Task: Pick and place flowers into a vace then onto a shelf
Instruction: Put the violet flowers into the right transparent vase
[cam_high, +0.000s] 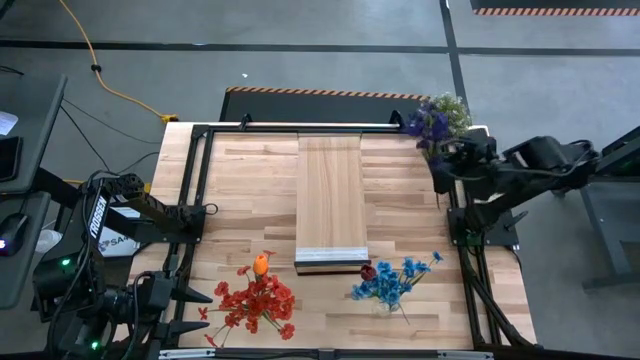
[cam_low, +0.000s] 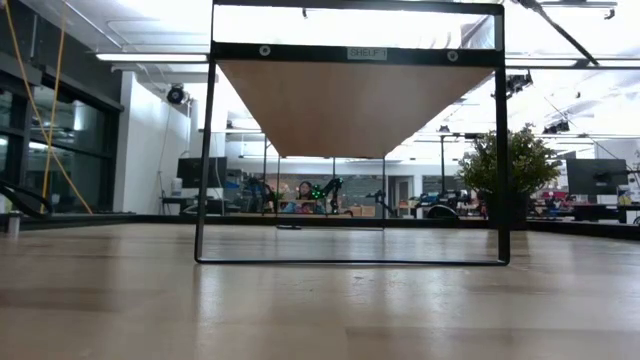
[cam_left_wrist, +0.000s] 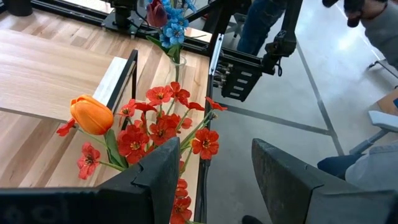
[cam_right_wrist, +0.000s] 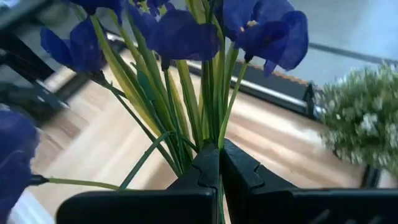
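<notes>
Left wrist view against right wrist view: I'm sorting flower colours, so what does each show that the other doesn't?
Only the left wrist view: red flowers, an orange tulip, blue flowers in a vase, and the open left gripper. Only the right wrist view: purple flowers, stems pinched in the shut right gripper, beside a pale-green plant. Both show the wooden table.

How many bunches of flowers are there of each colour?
Red bunch, with one orange tulip: 1
Blue bunch, with one dark maroon head: 1
Purple bunch, held in the right gripper: 1
Total: 3 bunches
</notes>
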